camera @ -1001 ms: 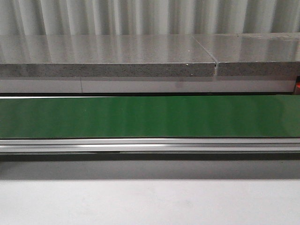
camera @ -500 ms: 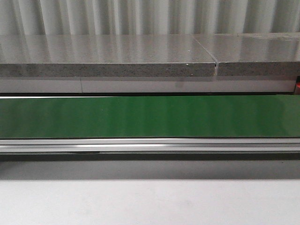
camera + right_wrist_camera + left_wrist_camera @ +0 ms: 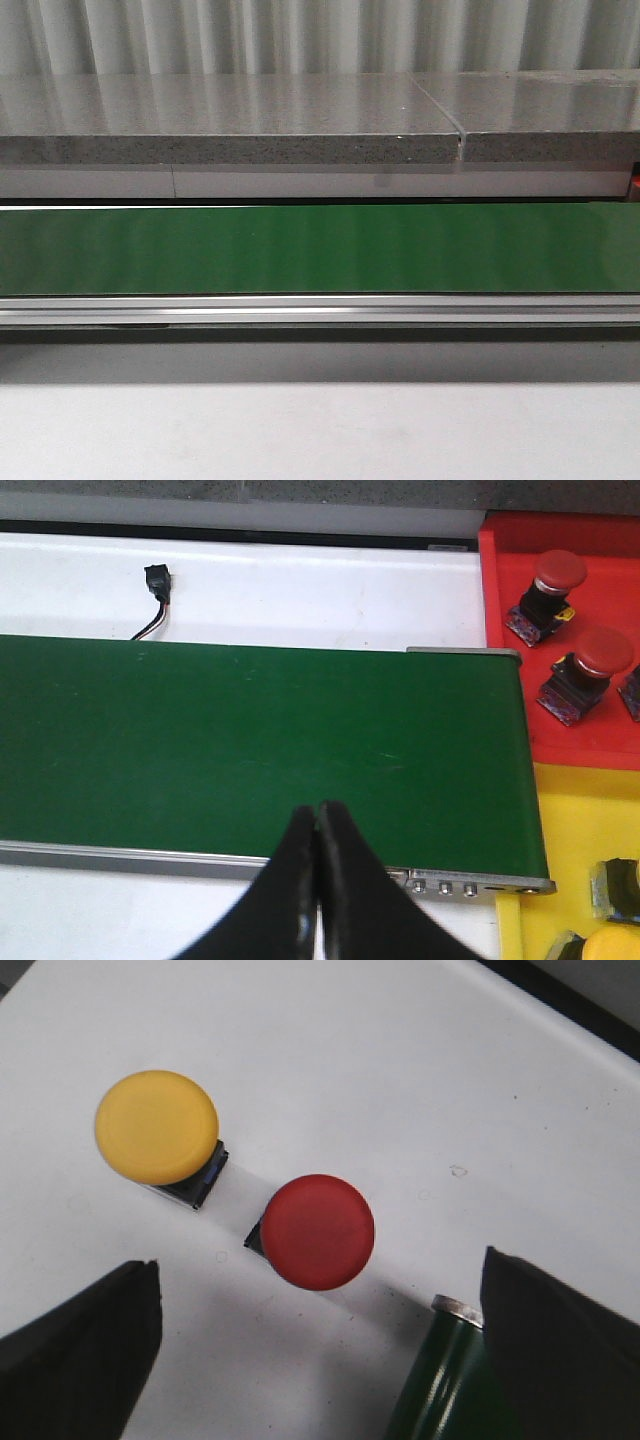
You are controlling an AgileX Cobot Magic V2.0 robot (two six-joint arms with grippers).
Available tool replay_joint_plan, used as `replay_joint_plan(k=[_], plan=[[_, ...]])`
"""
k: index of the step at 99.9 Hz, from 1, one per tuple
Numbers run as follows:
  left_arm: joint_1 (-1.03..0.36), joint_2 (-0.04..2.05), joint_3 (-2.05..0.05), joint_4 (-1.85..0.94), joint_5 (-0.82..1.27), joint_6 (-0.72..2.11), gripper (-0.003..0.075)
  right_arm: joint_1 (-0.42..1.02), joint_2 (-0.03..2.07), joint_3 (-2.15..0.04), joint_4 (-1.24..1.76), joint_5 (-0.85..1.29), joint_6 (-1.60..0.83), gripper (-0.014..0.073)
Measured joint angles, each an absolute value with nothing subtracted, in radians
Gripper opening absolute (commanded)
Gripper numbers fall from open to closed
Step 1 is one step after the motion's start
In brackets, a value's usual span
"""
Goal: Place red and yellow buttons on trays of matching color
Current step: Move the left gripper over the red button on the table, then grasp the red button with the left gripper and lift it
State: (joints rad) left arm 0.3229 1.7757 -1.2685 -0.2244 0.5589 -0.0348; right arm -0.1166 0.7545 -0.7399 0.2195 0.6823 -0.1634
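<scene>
In the left wrist view we see our left gripper (image 3: 318,1360) with its jaws spread wide apart, hanging above the white bench (image 3: 420,1080). The red button (image 3: 317,1230) lies between the two dark fingers (image 3: 80,1350), nearer the middle of the gap, touching neither. The yellow button (image 3: 157,1127) sits just beside it on the bench, apart from it and further out from the jaws.

In the right wrist view our right gripper (image 3: 319,870) has its jaws pressed together with nothing between them, poised over the green conveyor belt (image 3: 250,740). Beyond the belt's end lies the red tray (image 3: 500,630), holding two red buttons (image 3: 585,665), and next to it the yellow tray (image 3: 560,820), where a yellow button (image 3: 612,945) shows at the frame edge.

The front view shows only the belt (image 3: 320,250) and a grey stone slab (image 3: 230,120) behind it.
</scene>
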Motion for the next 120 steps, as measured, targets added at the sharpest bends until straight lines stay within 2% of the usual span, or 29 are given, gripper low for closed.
replay_joint_plan(k=[78,88,107,120], plan=[[0.323,1.946,-1.352,-0.243,0.56,-0.036,0.0603,-0.117,0.755,-0.74,0.219,0.682,-0.163,-0.0067],[0.323,1.946,-1.353,-0.247,0.56,-0.036,0.0507,-0.117,0.755,-0.74,0.219,0.682,-0.163,-0.0067],[0.323,1.946,-1.353,-0.256,0.565,-0.037,0.0166,-0.117,0.755,-0.74,0.219,0.682,-0.163,-0.0067],[0.323,1.946,-1.353,-0.27,0.584,-0.037,-0.0017,-0.117,0.755,-0.74,0.219,0.682,-0.163,-0.0067]])
